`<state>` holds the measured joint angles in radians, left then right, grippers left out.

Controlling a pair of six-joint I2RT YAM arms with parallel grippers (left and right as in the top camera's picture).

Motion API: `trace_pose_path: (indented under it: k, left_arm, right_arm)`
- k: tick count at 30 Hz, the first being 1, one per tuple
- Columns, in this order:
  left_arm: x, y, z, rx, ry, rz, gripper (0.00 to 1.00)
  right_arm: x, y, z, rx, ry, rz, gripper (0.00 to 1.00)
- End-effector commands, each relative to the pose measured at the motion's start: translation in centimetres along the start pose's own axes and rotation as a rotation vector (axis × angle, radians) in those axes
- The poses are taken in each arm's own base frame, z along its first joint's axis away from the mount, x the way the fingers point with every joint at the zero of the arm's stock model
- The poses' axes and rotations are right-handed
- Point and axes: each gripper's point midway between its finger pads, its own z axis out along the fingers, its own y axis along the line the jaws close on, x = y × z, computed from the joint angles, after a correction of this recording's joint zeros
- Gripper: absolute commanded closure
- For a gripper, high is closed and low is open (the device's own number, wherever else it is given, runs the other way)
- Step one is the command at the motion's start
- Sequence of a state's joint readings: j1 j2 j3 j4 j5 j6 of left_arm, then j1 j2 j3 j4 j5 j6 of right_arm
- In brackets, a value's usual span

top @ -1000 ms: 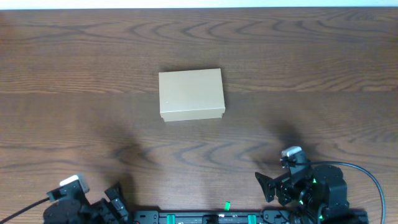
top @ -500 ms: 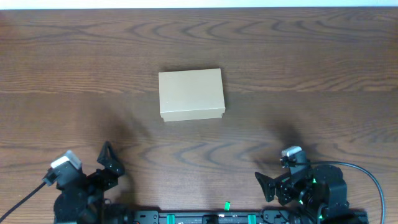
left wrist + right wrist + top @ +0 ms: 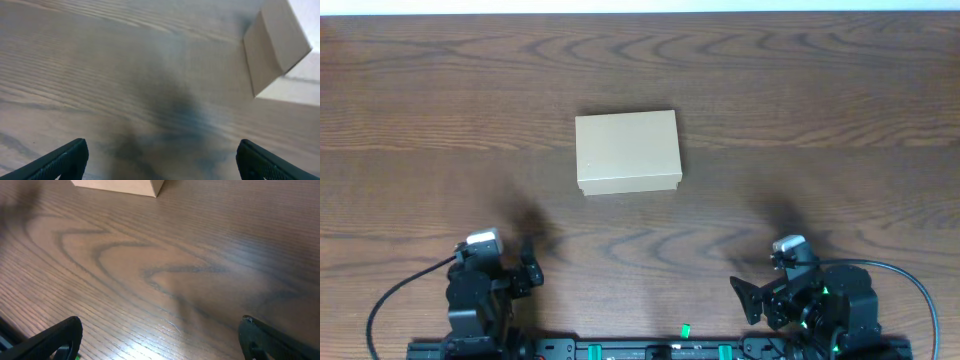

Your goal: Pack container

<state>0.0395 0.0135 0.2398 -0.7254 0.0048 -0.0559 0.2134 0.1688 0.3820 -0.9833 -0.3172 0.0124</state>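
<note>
The surface is bearing the closed container mid-frame; left gripper and right gripper are gaping empty; packing is looking finished.

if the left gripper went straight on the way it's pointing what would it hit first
Probably the table: the left gripper, jaws open, points down at bare wood. The container sits up and to the right of that line, so it looks missed, though depth is hard to judge.
</note>
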Motion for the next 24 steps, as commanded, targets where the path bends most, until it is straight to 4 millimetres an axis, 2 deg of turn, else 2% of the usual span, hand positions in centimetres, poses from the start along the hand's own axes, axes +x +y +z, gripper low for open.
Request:
trace_pose_path:
  k: [1,4,7,24]
  left_arm:
    - [0.5,-0.1,0.4,0.011,0.008,0.058,0.05]
    - [1.2,-0.1,0.7,0.013,0.027,0.057,0.05]
    - [3.1,0.1,1.6,0.006,0.078,0.060,0.04]
    - [2.8,0.2,1.6,0.000,0.070,0.060,0.05]
  right_arm:
    - [-0.1,-0.2,-0.1,0.013,-0.011,0.015,0.01]
    - [-0.1,-0.2,-0.1,0.013,-0.011,0.015,0.01]
    - [-0.1,-0.2,-0.1,0.013,-0.011,0.015,0.01]
    - [-0.2,-0.7,-0.1,0.036,-0.013,0.003,0.01]
